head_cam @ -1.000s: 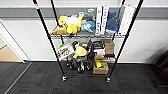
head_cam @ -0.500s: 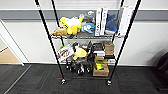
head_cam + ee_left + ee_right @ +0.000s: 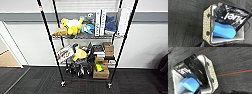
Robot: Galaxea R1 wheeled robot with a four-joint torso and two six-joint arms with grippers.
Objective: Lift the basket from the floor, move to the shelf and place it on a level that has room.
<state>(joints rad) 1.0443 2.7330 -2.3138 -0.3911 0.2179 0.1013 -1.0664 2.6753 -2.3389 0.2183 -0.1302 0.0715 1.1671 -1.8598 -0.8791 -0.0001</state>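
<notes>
Dead ahead in the head view, the shelf [image 3: 50,42] now sits a touch lower in frame than half a second ago, casters closer to the bottom edge. The whole picture shifted together, so that's the camera moving, not the rack. My read: you're creeping in or tilting up, and you're nearly squared on it.

Basket [image 3: 206,25] is close under both wrist cameras, with the floor [image 3: 140,82] around it. It carries a blue sponge [image 3: 224,30] and a black pouch [image 3: 233,16]. The right wrist view shows the same basket [image 3: 211,72] beside a red line [image 3: 233,73] on the carpet. Can't confirm from these views whether it's lifted clear or resting.

Grip state: the right gripper is open, holding nothing; can't tell for the left, no contact visible. Don't assume a hold.

Placement:
- The tier with the yellow plush [image 3: 71,26] and white boxes [image 3: 100,22] is packed.
- The lower tiers are crowded too, cardboard boxes [image 3: 101,73] included.
- No bare top level is in view.

I judge no level in view a clear candidate yet, and you still need to check whether the left gripper has the basket.
</notes>
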